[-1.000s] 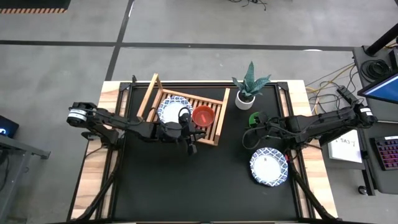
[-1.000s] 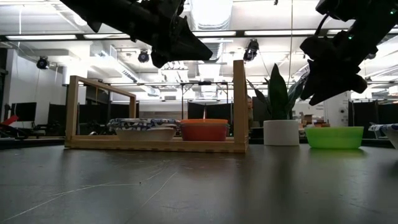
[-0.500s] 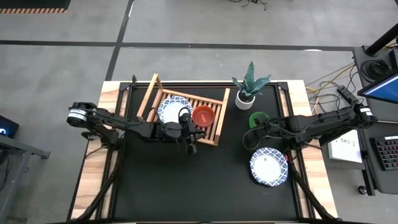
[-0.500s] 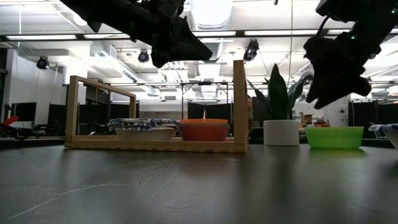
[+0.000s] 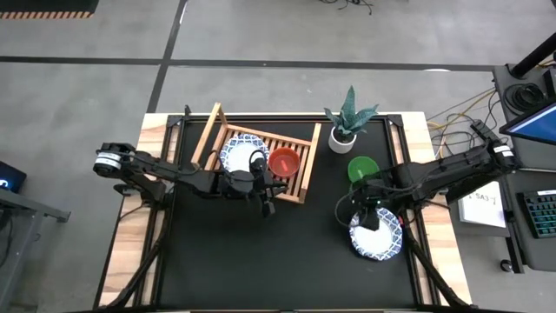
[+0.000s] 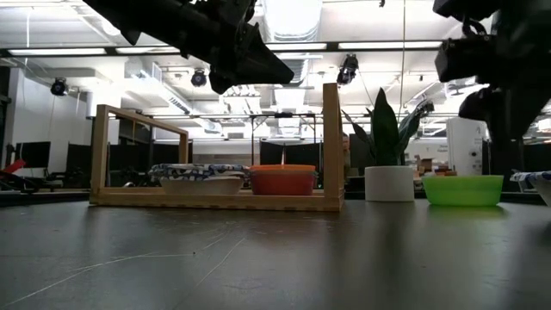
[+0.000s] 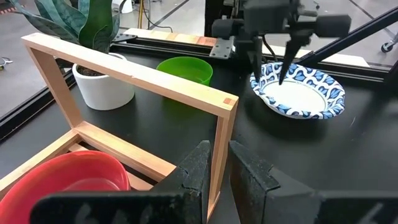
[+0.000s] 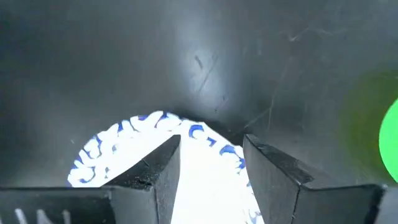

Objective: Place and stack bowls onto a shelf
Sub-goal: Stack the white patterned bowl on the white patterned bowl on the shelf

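Seen from above, my left tool (image 5: pixel 268 207) hangs over the desk (image 5: pixel 261 261) just beside the near edge of the wooden shelf (image 5: pixel 261 139), its fingers nearly closed and holding nothing. On the shelf, going left to right, sit a white bowl with a blue patterned rim (image 5: pixel 236 153) and then a red bowl (image 5: pixel 284 162), side by side between the rails. A white plant pot (image 5: pixel 342 139) with a spiky green plant stands beyond the shelf's right end, and a green bowl (image 5: pixel 362 169) rests on the desk just in front of it.

Further right, my right tool (image 5: pixel 372 217) hovers directly above a second blue-rimmed bowl (image 5: pixel 382 243), near that bowl's shelf-side rim. Its fingers (image 8: pixel 152 168) are spread apart and empty, straddling the patterned edge in the wrist view. I judge the coming move to be a descent onto that rim, since the bowl lies straight below this tool and well apart from the left one; the shelf lies away to its left. The bowl is round, so no long axis matters.

I can read no brands, labels or writing anywhere.
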Action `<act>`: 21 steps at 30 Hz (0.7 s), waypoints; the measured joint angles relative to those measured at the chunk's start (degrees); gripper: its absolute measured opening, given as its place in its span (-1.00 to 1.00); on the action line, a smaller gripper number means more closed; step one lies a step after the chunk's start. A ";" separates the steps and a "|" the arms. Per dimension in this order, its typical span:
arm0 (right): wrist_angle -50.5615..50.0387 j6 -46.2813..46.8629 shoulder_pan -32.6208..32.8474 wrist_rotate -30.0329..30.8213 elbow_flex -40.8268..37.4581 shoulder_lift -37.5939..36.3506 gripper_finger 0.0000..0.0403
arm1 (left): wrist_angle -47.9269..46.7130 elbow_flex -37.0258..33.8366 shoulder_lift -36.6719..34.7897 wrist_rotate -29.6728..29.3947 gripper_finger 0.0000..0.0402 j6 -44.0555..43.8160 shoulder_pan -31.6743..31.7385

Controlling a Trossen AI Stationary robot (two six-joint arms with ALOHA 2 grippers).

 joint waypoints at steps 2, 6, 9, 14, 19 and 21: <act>-1.25 -1.25 1.65 0.22 0.60 2.36 -0.20 | 0.02 0.00 0.00 0.00 -0.81 0.04 0.00; -3.23 -3.57 3.50 0.73 0.94 5.99 -0.20 | 0.07 0.00 0.00 0.00 -0.81 0.26 0.00; -3.93 -5.39 3.70 2.14 0.94 7.99 -0.20 | 0.09 -0.01 0.00 0.00 -0.81 0.28 0.00; -3.66 -7.99 3.67 3.25 0.96 10.12 -0.20 | 0.09 -0.02 0.00 -0.06 -0.81 0.28 0.00; -3.44 -8.82 3.67 3.43 0.96 11.89 -0.20 | 0.43 -0.02 0.00 -0.52 -0.81 0.28 0.00; -3.33 -8.83 3.67 4.59 0.96 12.44 -0.20 | 1.02 -0.04 0.00 -0.55 -0.81 0.31 0.00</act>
